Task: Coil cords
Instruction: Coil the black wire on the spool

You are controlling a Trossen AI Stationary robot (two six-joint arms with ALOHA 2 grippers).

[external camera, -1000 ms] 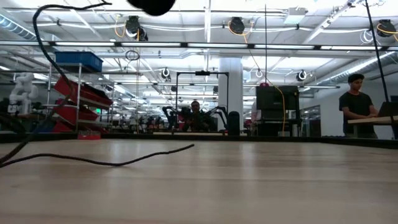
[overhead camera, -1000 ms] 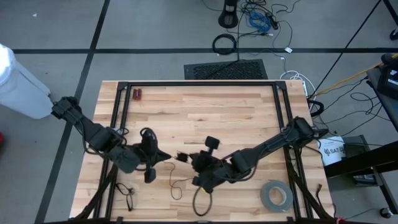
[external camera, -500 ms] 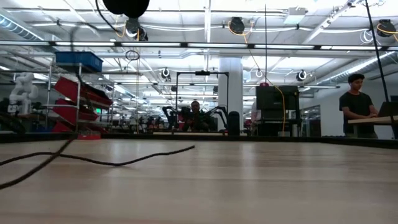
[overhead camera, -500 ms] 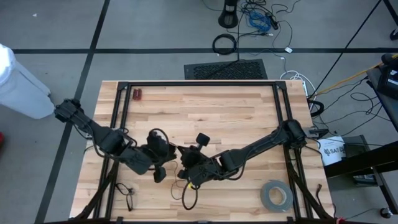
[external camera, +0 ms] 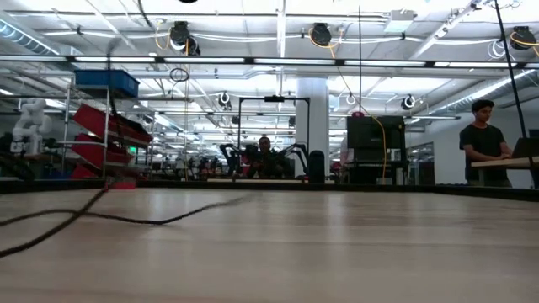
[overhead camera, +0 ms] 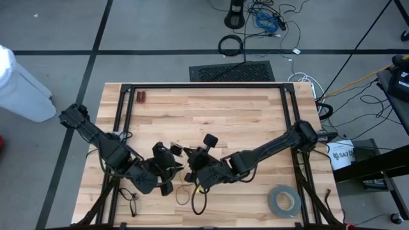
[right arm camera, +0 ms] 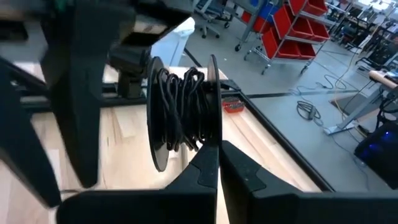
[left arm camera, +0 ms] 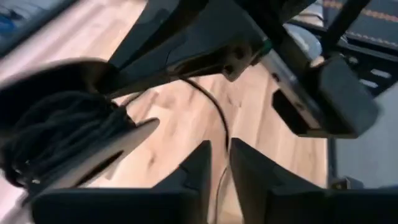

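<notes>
Only one piece of lettering can be partly read. In the high view, a white box (overhead camera: 342, 155) on the floor just beyond the right edge of the worktop (overhead camera: 243, 118) bears dark print beginning "SAT"; the rest runs out of sight and cannot be made out. Smaller marks below it are too small to tell. The grey tape roll (overhead camera: 284, 200), the small red item (overhead camera: 140, 97) near the far left corner of the worktop, and the red bins (right arm camera: 292, 31) seen in the room show no legible writing. The low view and both wrist views show no readable signs or numbers.
</notes>
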